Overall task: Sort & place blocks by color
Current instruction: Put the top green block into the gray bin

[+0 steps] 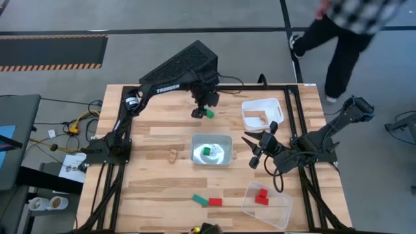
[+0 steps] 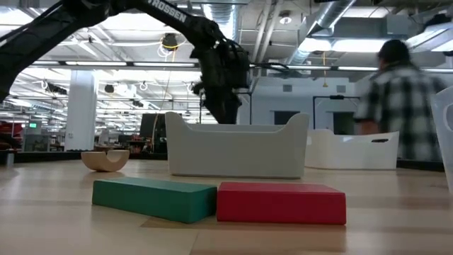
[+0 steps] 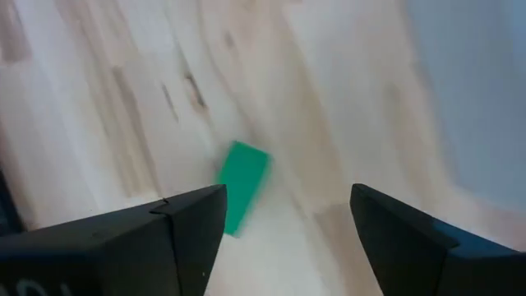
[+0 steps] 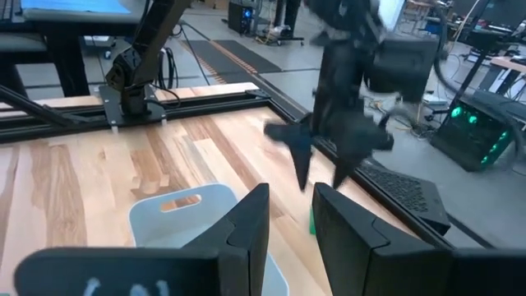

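One small green rectangular block (image 3: pixel 242 186) lies on the bare wood just ahead of your left gripper (image 3: pixel 279 234), nearer one finger than the gap's middle; the jaws are spread and empty. Centre them over it, square to its long sides, then descend. Your right gripper (image 1: pixel 255 155) waits beside the silvery tray (image 1: pixel 225 139), jaws partly closed on nothing.

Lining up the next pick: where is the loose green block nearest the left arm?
In the high view, that green block lies on the table's far side, directly beside the open left pincer and left of the white tray.
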